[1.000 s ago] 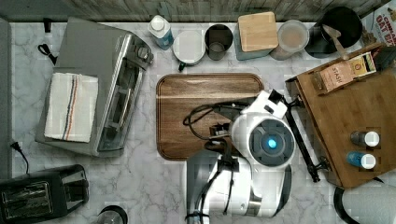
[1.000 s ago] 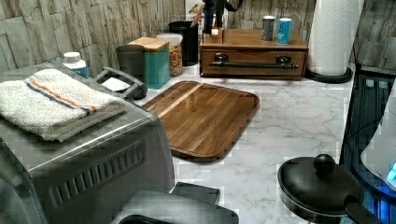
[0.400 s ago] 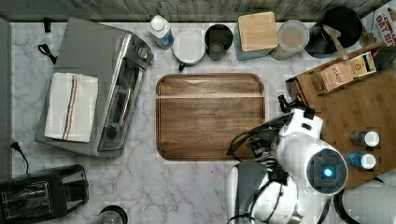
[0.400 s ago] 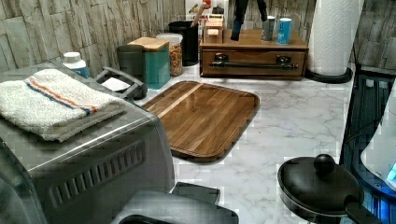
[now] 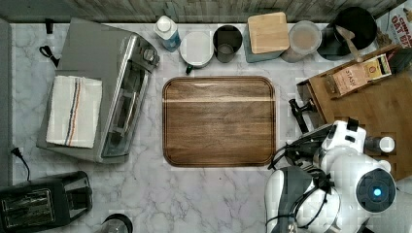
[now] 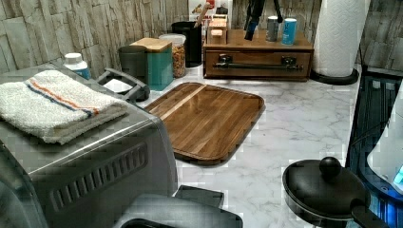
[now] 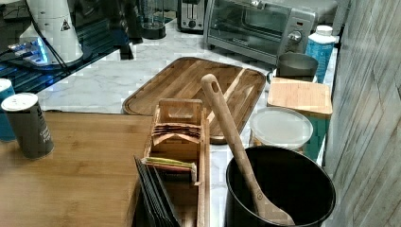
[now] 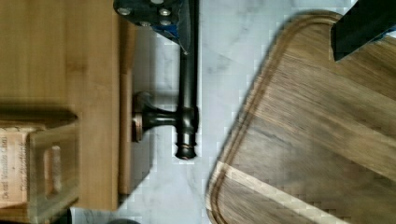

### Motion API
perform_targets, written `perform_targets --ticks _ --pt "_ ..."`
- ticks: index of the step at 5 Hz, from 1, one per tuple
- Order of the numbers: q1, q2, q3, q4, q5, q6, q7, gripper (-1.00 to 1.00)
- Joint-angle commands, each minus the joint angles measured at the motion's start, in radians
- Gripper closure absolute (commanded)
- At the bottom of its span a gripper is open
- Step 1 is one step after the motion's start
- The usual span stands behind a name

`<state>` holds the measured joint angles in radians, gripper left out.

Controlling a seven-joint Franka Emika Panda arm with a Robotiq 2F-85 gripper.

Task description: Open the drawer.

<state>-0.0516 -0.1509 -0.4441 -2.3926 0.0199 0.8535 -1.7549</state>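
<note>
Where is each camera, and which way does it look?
Top view: overhead, looking straight down at the dark-brown wooden tray; the white robot arm shows.
Left view: above and behind the silver toaster oven, facing the light bamboo drawer; the dark tool hangs above it.
Right view: on the bamboo top panel, facing back across the tray.
Wrist view: looking down at the drawer's black bar handle; a tool finger shows.
All four share the tray.

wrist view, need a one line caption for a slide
Wrist camera looking down on the drawer front and its black bar handle, with the dark wooden tray alongside on the marble counter.
</note>
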Motion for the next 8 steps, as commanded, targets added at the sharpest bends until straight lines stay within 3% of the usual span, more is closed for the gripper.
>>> perform_targets --ticks 1,2,3,4,6,7,8 --pt "0.018 0.114 -0.02 0.019 0.095 0.102 -0.142 -1.0" --pt "0.026 0.156 -0.042 0.03 0.23 0.174 -0.252 -1.0" --pt "0.076 0.178 -0.096 0.026 0.35 0.241 -0.33 -1.0" --pt "0.05 0.196 -0.076 0.058 0.228 0.201 -0.209 -1.0" --pt "0.059 0.24 -0.078 0.018 0.266 0.281 -0.157 -1.0" --pt "0.052 0.258 -0.105 0.038 0.178 0.245 -0.109 -1.0" --pt "0.037 0.277 -0.103 0.018 0.216 0.252 -0.124 -1.0"
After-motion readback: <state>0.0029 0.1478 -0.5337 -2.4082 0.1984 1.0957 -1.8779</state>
